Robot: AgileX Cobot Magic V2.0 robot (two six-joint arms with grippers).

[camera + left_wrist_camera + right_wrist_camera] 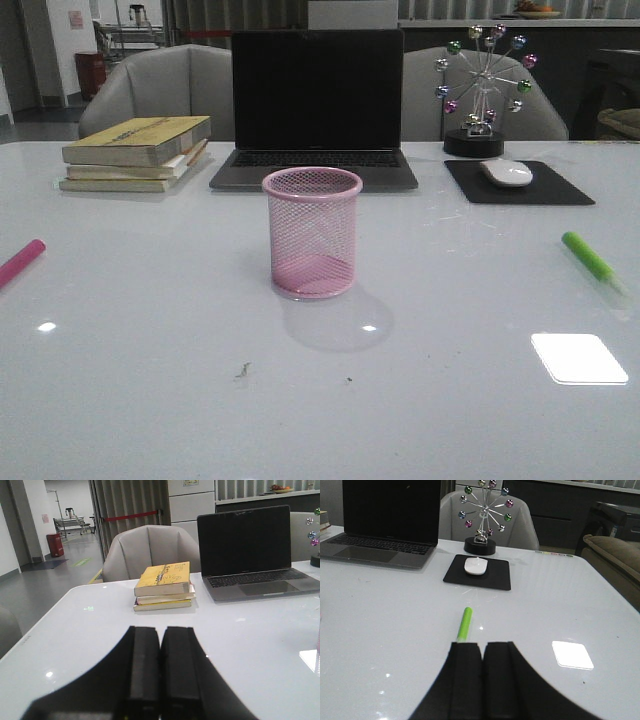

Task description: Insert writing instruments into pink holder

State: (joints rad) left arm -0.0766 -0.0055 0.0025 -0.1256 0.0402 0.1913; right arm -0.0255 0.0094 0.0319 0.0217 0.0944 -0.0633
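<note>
Nearest the robot, both grippers were visible only in their own wrist views. The left gripper (pixel 159 680) had its two dark fingers close together with a small gap and nothing between them; its lower portion was blurred and cut off by the frame edge. The right gripper (pixel 482 680) showed the same condition: fingers nearly closed and empty. Neither arm appeared in the front view.

The white table (pixel 150 380) carried bright light reflections, the largest at the near right, and a few small dark specks near its front centre that were too small to identify.

The green marker (pixel 588 257) lay flat on the right side of the table, well apart from the cup. In the right wrist view its near end was hidden behind the nearly closed fingers. The pink marker (pixel 20 262) lay flat at the far left edge of the front view, with part of its length cut off by the frame.

The pink holder (pixel 312 232) stood upright at the table centre, between the two markers, with nothing visible through its mesh wall.

Farther back stood a stack of books (pixel 137 153) on the left, an open laptop (pixel 316 105) with a dark screen at centre, and a white mouse (pixel 506 172) on a black mouse pad (pixel 560 188) on the right. Behind the pad stood a wheel-shaped desk ornament (pixel 482 90) with coloured balls. Two grey chairs (pixel 165 85) were partly hidden behind the laptop.
</note>
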